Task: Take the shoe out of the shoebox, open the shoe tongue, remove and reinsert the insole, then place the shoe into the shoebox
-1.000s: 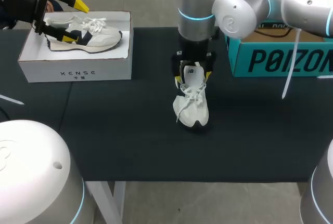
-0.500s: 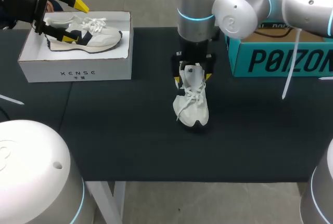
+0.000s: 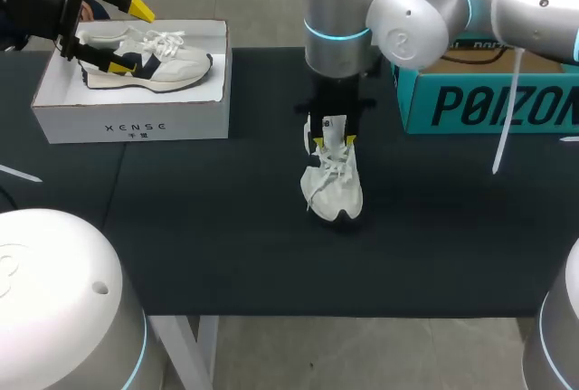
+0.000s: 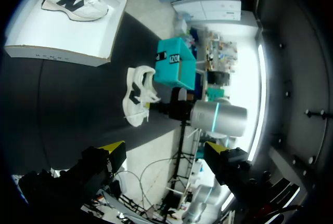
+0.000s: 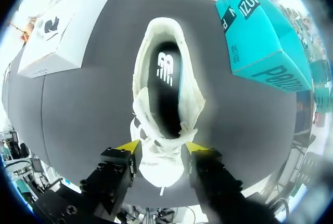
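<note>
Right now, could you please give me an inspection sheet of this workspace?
Surface: black table.
Job's things: white shoebox at the left holds the boxed shoe; loose shoe sits mid-table, insole inside.
Clutter: teal box at the right rear.
Tools: left tool open above the white shoebox; right tool partly open over the loose shoe at its tongue.
Cables: white strip hangs from the right arm.
Surroundings: lab with white cabinets, shelves and grey floor.
</note>
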Available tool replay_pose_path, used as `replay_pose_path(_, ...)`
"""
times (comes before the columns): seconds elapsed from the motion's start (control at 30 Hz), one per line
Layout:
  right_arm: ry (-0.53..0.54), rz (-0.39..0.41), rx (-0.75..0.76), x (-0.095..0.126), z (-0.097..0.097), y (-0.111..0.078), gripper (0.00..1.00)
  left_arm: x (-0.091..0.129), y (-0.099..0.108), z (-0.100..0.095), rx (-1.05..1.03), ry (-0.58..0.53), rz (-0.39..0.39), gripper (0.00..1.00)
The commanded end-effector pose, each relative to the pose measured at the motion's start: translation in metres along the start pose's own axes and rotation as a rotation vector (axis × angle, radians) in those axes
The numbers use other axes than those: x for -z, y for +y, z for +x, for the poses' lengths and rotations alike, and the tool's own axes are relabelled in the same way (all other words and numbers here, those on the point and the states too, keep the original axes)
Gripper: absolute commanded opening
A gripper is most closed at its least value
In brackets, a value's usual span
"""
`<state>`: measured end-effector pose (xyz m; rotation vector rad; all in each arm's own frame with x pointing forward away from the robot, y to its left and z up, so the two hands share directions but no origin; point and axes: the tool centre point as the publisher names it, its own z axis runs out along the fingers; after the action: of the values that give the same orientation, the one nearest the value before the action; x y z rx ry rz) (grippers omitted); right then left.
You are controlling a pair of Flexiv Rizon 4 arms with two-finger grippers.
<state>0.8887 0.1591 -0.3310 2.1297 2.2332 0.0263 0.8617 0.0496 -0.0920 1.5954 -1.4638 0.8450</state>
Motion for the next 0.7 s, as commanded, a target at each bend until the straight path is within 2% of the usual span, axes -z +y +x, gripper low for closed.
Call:
replay_pose_path(0.03,-0.002,-0.001,-0.007,-0.002,0.001,-0.002,0.05,0.000,-0.001,0.000,0.001,-0.002,-0.001,1.00)
replay_pose_path(0.07,-0.002,-0.001,-0.009,-0.002,0.001,-0.002,0.00,0.000,-0.001,0.000,0.001,-0.002,-0.001,1.00)
replay_pose_path(0.47,-0.034,0.000,-0.012,-0.010,-0.009,0.012,0.00,0.000,-0.001,0.000,0.001,-0.002,-0.001,1.00)
replay_pose_path(0.7,-0.032,-0.003,0.024,-0.014,-0.003,0.024,0.00,0.000,-0.001,0.000,0.001,-0.002,-0.001,1.00)
